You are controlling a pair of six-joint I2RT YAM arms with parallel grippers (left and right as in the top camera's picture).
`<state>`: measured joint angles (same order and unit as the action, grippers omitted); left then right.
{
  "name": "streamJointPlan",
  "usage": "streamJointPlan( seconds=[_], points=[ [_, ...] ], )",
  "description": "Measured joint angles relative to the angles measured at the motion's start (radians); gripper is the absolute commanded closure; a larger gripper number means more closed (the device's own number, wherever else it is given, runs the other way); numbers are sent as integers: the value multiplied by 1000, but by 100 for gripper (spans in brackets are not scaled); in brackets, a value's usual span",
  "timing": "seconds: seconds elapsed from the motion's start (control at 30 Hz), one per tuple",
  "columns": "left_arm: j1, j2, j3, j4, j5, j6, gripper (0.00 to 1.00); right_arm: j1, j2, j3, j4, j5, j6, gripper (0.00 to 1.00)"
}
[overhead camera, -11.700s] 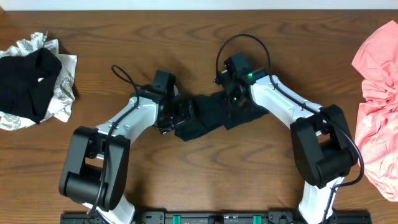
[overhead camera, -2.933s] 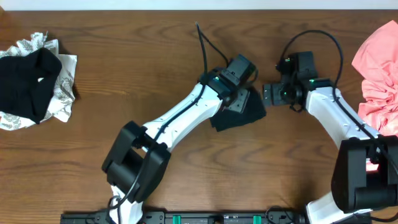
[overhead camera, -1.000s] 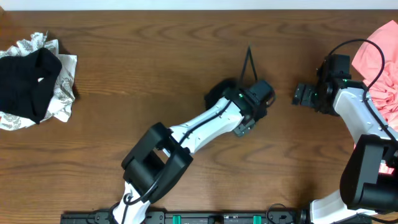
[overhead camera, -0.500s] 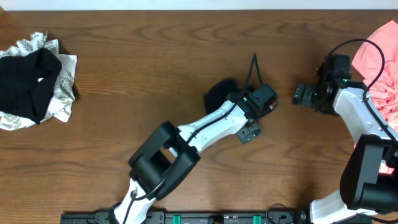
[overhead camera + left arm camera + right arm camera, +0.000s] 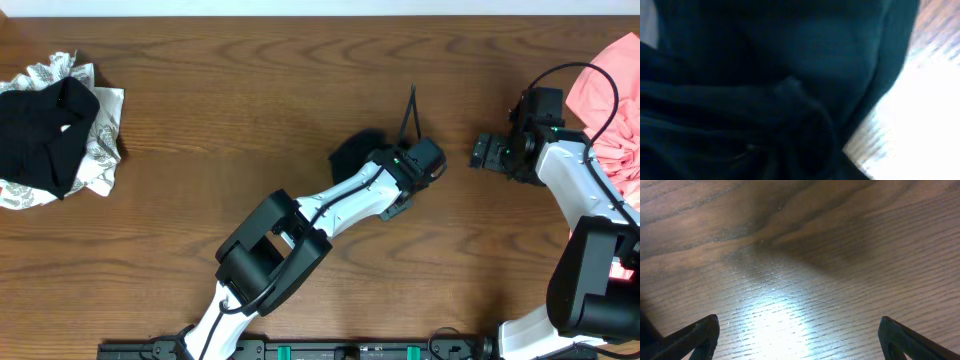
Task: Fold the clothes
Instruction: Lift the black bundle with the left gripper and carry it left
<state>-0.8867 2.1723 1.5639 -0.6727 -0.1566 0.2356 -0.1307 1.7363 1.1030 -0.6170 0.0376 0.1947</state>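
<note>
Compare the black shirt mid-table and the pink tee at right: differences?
The black shirt is a small, compact bundle; the pink tee is a larger crumpled heap cut off by the frame. The shirt is partly hidden by the left arm; the tee lies beside the right arm. Both rest on the wooden table.

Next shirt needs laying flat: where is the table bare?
Widest bare wood lies between the left pile and the left arm; the back strip is free. Crowded: around the black shirt, and by the right gripper and pink tee.
</note>
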Motion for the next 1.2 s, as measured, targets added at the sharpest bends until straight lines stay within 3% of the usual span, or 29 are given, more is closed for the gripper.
streamJointPlan(
  seconds=[0.07, 0.1, 0.47, 0.67, 0.87, 1.2],
  points=[
    [0, 0, 0, -1, -7, 1, 81, 0, 0, 0, 0, 0, 0, 1],
    [0, 0, 0, -3, -9, 1, 94, 0, 0, 0, 0, 0, 0, 1],
    [-2, -13, 9, -67, -66, -4, 94, 3, 0, 0, 0, 0, 0, 1],
    [24, -123, 9, -100, -68, -14, 94, 6, 0, 0, 0, 0, 0, 1],
    [100, -224, 22, -108, -68, -18, 94, 6, 0, 0, 0, 0, 0, 1],
    [266, -228, 26, -109, -85, 10, 94, 6, 0, 0, 0, 0, 0, 1]
  ],
)
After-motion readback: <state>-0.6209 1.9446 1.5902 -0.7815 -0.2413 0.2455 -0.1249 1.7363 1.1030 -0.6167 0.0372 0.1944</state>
